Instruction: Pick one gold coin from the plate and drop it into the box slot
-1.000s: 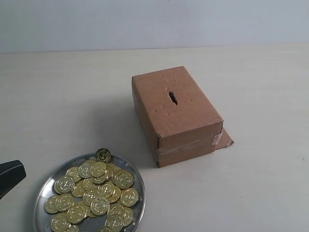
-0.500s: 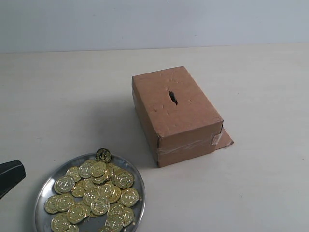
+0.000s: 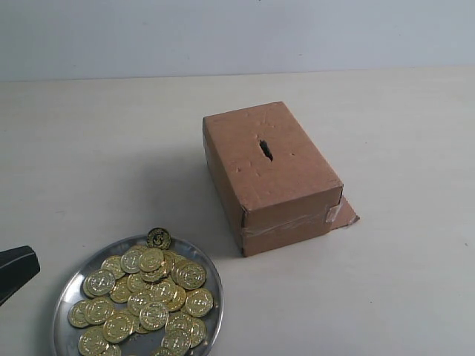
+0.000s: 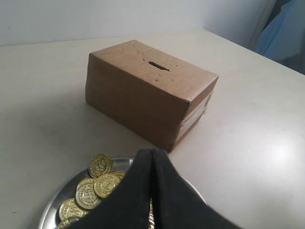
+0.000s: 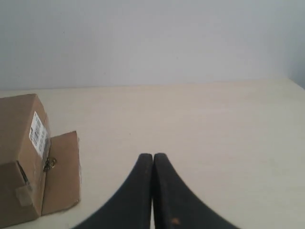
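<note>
The silver plate (image 3: 71, 286) lies at the front left, heaped with several gold coins (image 3: 148, 293); one coin (image 3: 158, 238) leans on its far rim. The brown cardboard box (image 3: 271, 178) stands right of and beyond it, with the dark slot (image 3: 265, 149) in its top. My left gripper (image 4: 152, 153) is shut and hovers over the plate (image 4: 123, 162) and coins (image 4: 100, 165), facing the box (image 4: 143, 95) and slot (image 4: 158, 66). Only a black part of it (image 3: 15, 271) shows at the exterior view's left edge. My right gripper (image 5: 152, 156) is shut and empty, off to the side of the box (image 5: 19, 157).
The flap (image 3: 343, 213) juts from the box's taped end onto the beige table (image 3: 401, 282). In the right wrist view a small gold-looking item (image 5: 49, 163) sits where the flap (image 5: 61, 174) meets the box. A pale wall stands behind.
</note>
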